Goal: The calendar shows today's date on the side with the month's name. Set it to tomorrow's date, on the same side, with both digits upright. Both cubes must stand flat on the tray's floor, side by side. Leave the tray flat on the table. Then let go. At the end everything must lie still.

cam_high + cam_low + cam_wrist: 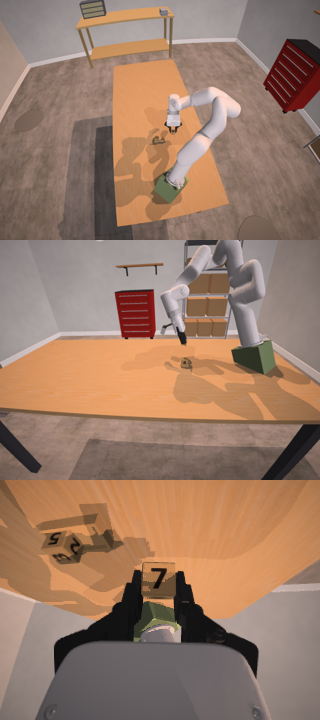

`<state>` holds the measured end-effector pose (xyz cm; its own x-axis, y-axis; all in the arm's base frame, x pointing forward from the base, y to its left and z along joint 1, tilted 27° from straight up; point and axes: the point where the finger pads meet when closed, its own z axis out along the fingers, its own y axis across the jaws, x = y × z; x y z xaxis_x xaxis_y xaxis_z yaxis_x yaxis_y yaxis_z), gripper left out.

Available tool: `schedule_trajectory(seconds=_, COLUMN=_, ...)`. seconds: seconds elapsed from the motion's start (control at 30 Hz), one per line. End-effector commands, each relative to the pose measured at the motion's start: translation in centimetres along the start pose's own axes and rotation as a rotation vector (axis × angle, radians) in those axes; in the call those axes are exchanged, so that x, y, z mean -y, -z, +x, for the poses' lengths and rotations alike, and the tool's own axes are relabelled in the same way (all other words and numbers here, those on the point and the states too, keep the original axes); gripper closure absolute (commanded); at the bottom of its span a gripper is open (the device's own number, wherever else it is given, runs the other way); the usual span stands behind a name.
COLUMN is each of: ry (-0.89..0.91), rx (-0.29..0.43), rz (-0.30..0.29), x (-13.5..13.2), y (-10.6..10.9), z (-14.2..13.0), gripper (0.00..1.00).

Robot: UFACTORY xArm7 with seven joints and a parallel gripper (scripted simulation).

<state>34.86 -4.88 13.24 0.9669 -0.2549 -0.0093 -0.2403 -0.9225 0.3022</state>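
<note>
My gripper (173,128) (183,341) (158,581) is shut on a wooden cube (173,131) (158,575) and holds it in the air, beside and above the calendar tray. The held cube shows a black 7 to the wrist camera, upright in that view. The small wooden tray (162,140) (184,366) (106,534) stands on the table. The other cube (184,362) (62,546) is at one end of it; the rest of the tray looks empty. That cube shows 5, 2 and 3 in the wrist view and a 4 in the exterior view. The month's name is not readable.
The wooden table (139,90) (103,376) carries the tray and the green base block (169,189) (258,357) of the arm. The arm's shadows fall across the tray. A red drawer cabinet (290,74) (135,314) and a wooden workbench (126,19) stand away from the table.
</note>
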Motion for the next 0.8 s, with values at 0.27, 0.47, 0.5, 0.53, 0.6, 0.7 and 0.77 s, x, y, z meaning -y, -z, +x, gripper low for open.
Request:
schedule_trajectory(seconds=0.27, ry=0.003, rx=0.237, rz=0.004, x=0.17, y=0.13, z=0.46, gripper=0.71)
schedule_trajectory(seconds=0.47, ry=0.003, rx=0.237, rz=0.004, x=0.17, y=0.12, z=0.61, gripper=0.71)
schedule_trajectory(seconds=0.5, ry=0.003, rx=0.237, rz=0.004, x=0.17, y=0.12, z=0.61, gripper=0.71)
schedule_trajectory(seconds=0.53, ry=0.003, rx=0.237, rz=0.004, x=0.17, y=0.12, z=0.61, gripper=0.71)
schedule_trajectory(seconds=0.6, ry=0.003, rx=0.237, rz=0.004, x=0.17, y=0.12, z=0.61, gripper=0.71)
schedule_trajectory(seconds=0.7, ry=0.003, rx=0.237, rz=0.004, x=0.17, y=0.12, z=0.61, gripper=0.71)
schedule_trajectory(seconds=0.77, ry=0.003, rx=0.237, rz=0.004, x=0.17, y=0.11, z=0.61, gripper=0.71)
